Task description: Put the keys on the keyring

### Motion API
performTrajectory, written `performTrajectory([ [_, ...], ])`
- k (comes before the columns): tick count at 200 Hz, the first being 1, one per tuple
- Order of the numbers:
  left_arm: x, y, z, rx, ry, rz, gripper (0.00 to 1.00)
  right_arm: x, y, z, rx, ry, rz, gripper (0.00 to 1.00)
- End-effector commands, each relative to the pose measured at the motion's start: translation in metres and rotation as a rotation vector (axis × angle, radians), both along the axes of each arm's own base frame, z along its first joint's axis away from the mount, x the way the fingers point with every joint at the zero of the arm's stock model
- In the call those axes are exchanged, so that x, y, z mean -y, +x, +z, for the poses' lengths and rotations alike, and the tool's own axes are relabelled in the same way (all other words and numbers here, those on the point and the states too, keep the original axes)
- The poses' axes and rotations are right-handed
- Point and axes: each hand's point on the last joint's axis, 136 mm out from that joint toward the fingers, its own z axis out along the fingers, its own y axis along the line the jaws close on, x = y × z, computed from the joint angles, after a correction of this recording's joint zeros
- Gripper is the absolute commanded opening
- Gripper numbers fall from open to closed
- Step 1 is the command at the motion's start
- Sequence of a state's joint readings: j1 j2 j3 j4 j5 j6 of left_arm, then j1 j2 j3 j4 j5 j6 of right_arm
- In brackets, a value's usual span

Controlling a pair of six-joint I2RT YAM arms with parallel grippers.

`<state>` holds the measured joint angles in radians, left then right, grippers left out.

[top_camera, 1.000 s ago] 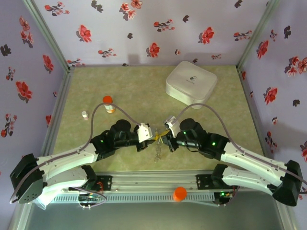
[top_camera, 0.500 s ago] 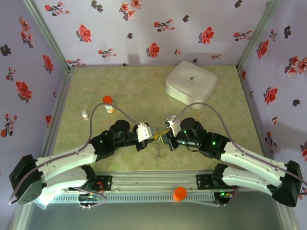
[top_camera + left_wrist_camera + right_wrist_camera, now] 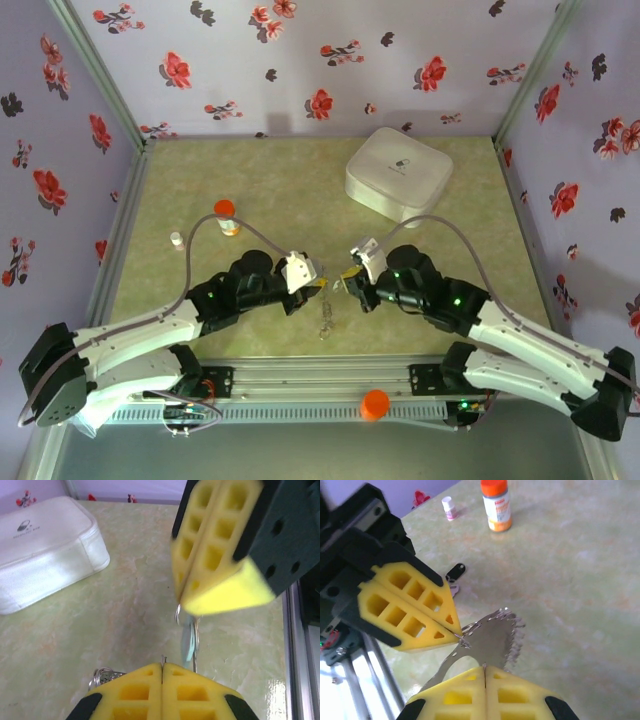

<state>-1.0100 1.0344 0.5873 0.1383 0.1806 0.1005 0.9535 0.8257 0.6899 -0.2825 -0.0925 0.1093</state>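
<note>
My left gripper (image 3: 320,284) and right gripper (image 3: 344,284) face each other tip to tip well above the mat, both shut. The right gripper (image 3: 484,669) pinches the silver-grey key (image 3: 495,635), which is blurred, with its toothed edge to the right. The left gripper (image 3: 162,665) is shut on the keyring, a thin metal bit poking out between its pads. The left gripper's fingertips (image 3: 447,625) are a small gap away from the key. The keyring's bead chain (image 3: 327,322) dangles below the two grippers. The black-headed key (image 3: 455,572) lies flat on the mat behind the left gripper's fingers.
An orange-capped vial (image 3: 227,215) and a small white vial (image 3: 177,240) stand at the left of the green mat. A white rounded-square box (image 3: 398,172) sits at the back right. A metal rail (image 3: 320,385) runs along the near edge.
The right arm has drawn slightly to the right, widening the gap between the two grippers. The chain still hangs between them. Both grippers stay shut.
</note>
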Motion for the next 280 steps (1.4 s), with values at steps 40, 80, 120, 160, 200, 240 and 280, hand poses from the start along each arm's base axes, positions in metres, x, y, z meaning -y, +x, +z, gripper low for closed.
performTrajectory([
  [40,0.008,0.005,0.025,-0.325,-0.104,0.146,0.00,-0.008,0.015,0.007,0.532,-0.160,0.198,0.00],
  [80,0.011,0.005,0.031,-0.377,-0.128,0.159,0.00,-0.016,0.006,0.005,0.653,-0.212,0.330,0.00],
  [120,0.016,0.005,0.032,-0.433,-0.120,0.165,0.00,-0.018,0.001,-0.001,0.745,-0.274,0.398,0.00],
  [160,0.018,0.005,0.029,-0.444,-0.121,0.159,0.00,-0.020,0.003,-0.002,0.798,-0.312,0.405,0.00],
  [200,0.018,0.007,0.027,-0.441,-0.119,0.161,0.00,-0.017,0.005,-0.011,0.817,-0.374,0.401,0.00],
  [240,0.017,0.006,0.028,-0.439,-0.120,0.157,0.00,-0.016,0.007,-0.012,0.834,-0.394,0.388,0.00],
  [280,0.016,0.007,0.027,-0.443,-0.119,0.163,0.00,-0.010,0.006,-0.004,0.855,-0.378,0.359,0.00],
])
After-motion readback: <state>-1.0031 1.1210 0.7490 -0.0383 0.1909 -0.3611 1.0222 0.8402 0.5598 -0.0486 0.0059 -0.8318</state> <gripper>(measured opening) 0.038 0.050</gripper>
